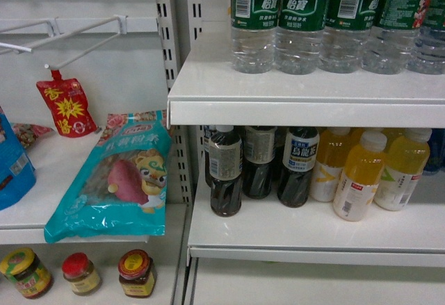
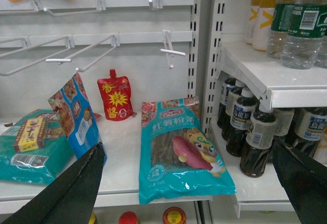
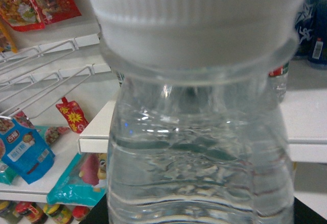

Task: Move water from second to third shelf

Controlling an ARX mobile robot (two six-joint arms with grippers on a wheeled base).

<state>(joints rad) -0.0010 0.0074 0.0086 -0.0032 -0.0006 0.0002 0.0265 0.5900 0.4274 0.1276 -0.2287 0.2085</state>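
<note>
A clear ribbed water bottle (image 3: 199, 147) with a white cap fills the right wrist view. My right gripper (image 3: 202, 218) is shut on its lower body; only the black fingers (image 3: 302, 215) show at the bottom corners. Several more water bottles (image 1: 300, 20) with green labels stand in a row on the upper white shelf (image 1: 306, 103), also seen as water bottles (image 2: 301, 25) in the left wrist view. My left gripper (image 2: 186, 150) hangs open and empty in front of the left shelving. Neither gripper shows in the head view.
Below, a shelf (image 1: 313, 239) holds dark tea bottles (image 1: 226, 173) and yellow juice bottles (image 1: 358, 180). To the left lie a teal noodle packet (image 1: 118, 180), a red pouch (image 1: 66, 107) under white wire hooks (image 1: 83, 30), and jars (image 1: 135, 274) lower down.
</note>
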